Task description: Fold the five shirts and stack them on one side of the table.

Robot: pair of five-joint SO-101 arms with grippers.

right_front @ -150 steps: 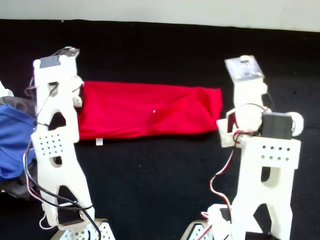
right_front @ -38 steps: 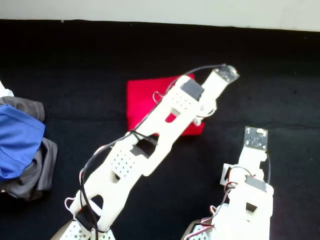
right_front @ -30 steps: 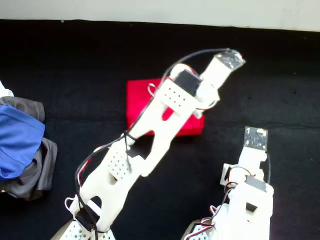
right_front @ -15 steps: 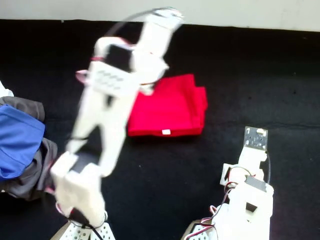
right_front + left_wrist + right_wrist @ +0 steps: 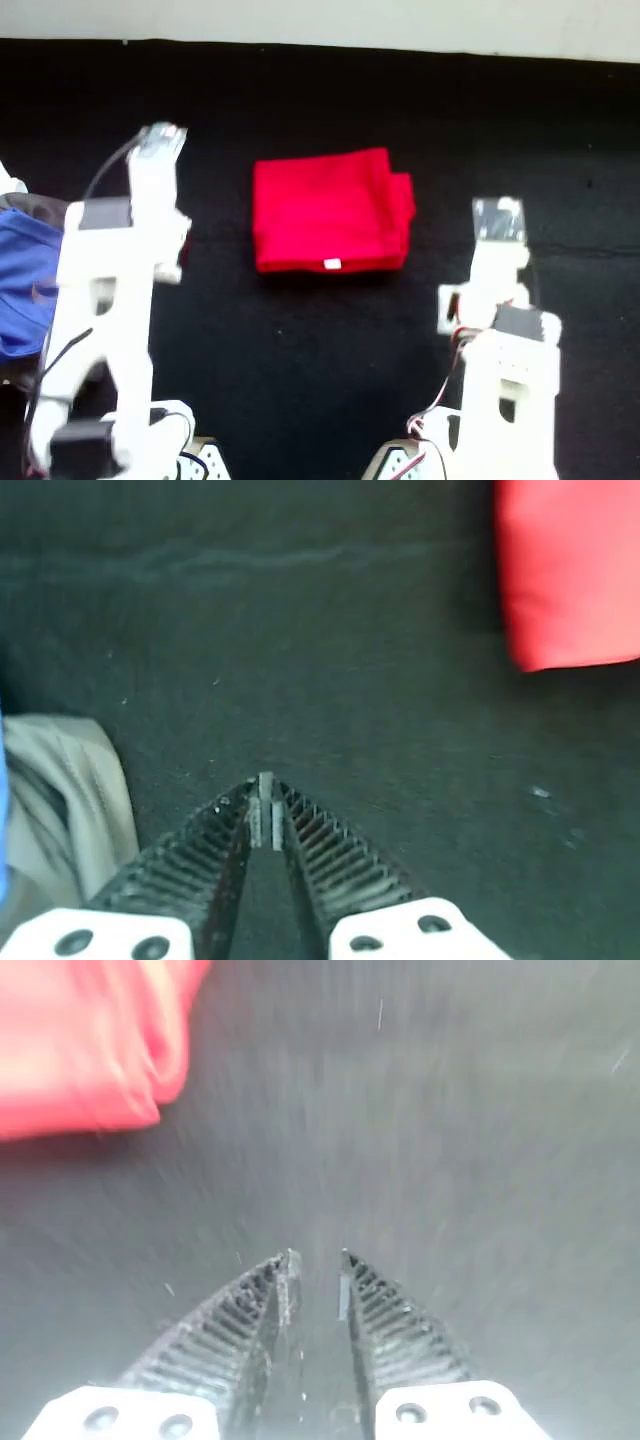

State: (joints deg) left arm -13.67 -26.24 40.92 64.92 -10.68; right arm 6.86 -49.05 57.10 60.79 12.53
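Note:
A red shirt (image 5: pixel 330 210) lies folded into a compact rectangle in the middle of the black table, a small white tag on its near edge. The left arm (image 5: pixel 110 260) stands to its left, apart from it. My left gripper (image 5: pixel 265 802) is shut with nothing in it over bare black cloth; the red shirt (image 5: pixel 570 570) lies off to one side. The right arm (image 5: pixel 500 320) stands to the right of the shirt. My right gripper (image 5: pixel 316 1265) is slightly open and empty, hovering over the table near a corner of the red shirt (image 5: pixel 85 1045).
A heap of unfolded shirts sits at the table's left edge, with a blue one (image 5: pixel 25 285) on top of grey cloth. A pale grey-beige garment (image 5: pixel 70 800) lies close beside the left gripper. Black tabletop stretches behind and in front of the red shirt.
The red shirt went from a long strip to a folded rectangle. The left arm let go, lifted off it and swung back to the left. The right arm lowered toward the table.

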